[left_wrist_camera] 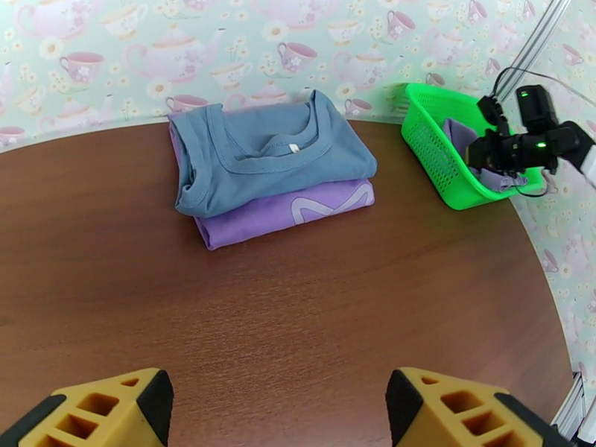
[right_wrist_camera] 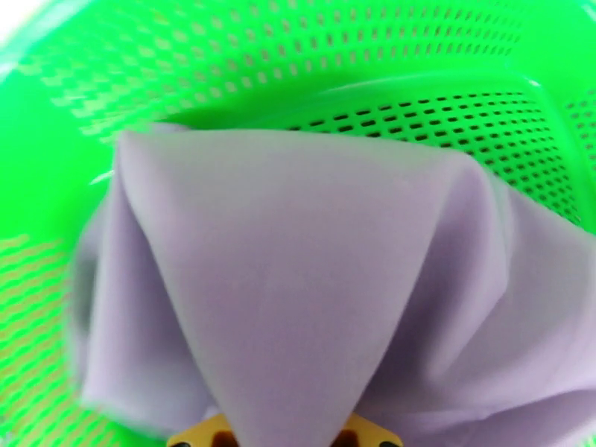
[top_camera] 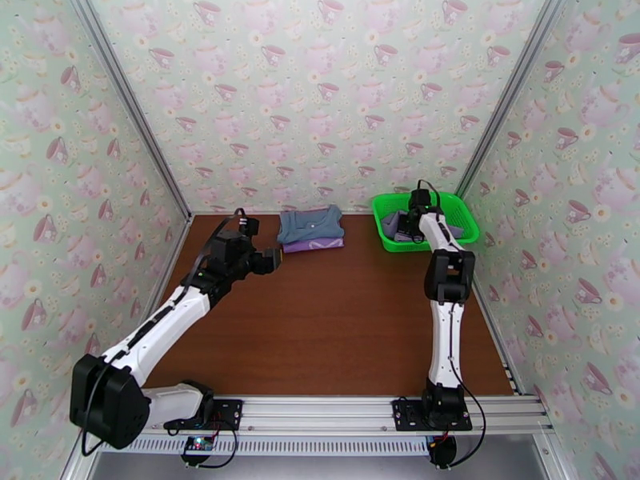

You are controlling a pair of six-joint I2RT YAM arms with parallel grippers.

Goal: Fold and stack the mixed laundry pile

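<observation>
The brown table (top_camera: 336,330) is taking up the floor of the booth, and the two arms are reaching across it from the near rail, the left arm (top_camera: 160,330) slanting towards the back and the right arm (top_camera: 445,314) running almost straight to the far right corner. The green mesh basket (top_camera: 460,214) is sitting in that corner by the back wall and is holding the pale lavender-grey garment (right_wrist_camera: 298,277), loose and crumpled. Left of the basket and apart from it, the dusty blue-grey shirt (top_camera: 310,224) is lying folded on top of the folded bright purple shirt (top_camera: 316,245). The stack's long axis is running left to right along the back wall. The blue-grey neckline is facing that wall, and the purple near edge is sticking out towards the arms. The left wrist view is giving what the top view blurs: the small white neck label and the white mark on the purple front. The right wrist view is looking into the basket, where the lavender-grey cloth is rising in a taut peak towards the camera. The right gripper (top_camera: 412,226) is pinching that peak, with its jaws closed tight on the fabric. The left gripper (left_wrist_camera: 279,404) is hovering over bare table just short of the stack – its jaws are standing wide and holding nothing
</observation>
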